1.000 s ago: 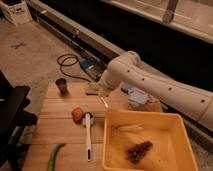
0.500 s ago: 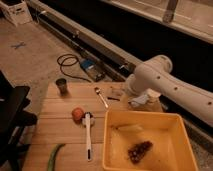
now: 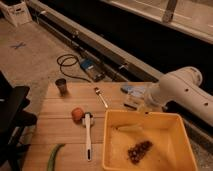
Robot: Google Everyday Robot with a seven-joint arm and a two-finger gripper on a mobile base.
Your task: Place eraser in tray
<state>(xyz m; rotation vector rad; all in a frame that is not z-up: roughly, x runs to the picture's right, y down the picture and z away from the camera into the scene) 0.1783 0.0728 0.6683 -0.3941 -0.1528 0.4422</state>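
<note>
Tabletop (image 3: pixel 60 125) of pale wooden planks is the largest thing here. Above its far right corner comes the white arm (image 3: pixel 187 90), thick, smooth and rounded. The end effector (image 3: pixel 142 104) is at the low end of the arm, just behind the far wall of the tray (image 3: pixel 172 120). Its fingers are closed narrow. If they hold something, I cannot tell, because the arm covers them.

The small dark block just beside the end effector moves with it and is not lying on the tabletop. The eraser is not inside the tray yet.

I see 2 possible problems. First, the arm is bulky and low, so a quick swing may hit the tray's far wall and push the whole tray. Second, if the eraser is gripped only at 1 end, it may turn and drop on the rim or outside it.

About materials: the tray is bright yellow plastic, rectangular, with raised smooth walls. In it lie a pale long piece (image 3: pixel 129 128) and a bunch of dark red grapes. The white-handled tool (image 3: pixel 88 136) is long and thin. The green vegetable (image 3: pixel 54 156) is curved, the orange ball (image 3: pixel 76 114) round, the spoon (image 3: pixel 101 97) shiny metal, and the cup (image 3: pixel 61 86) small and dark.
</note>
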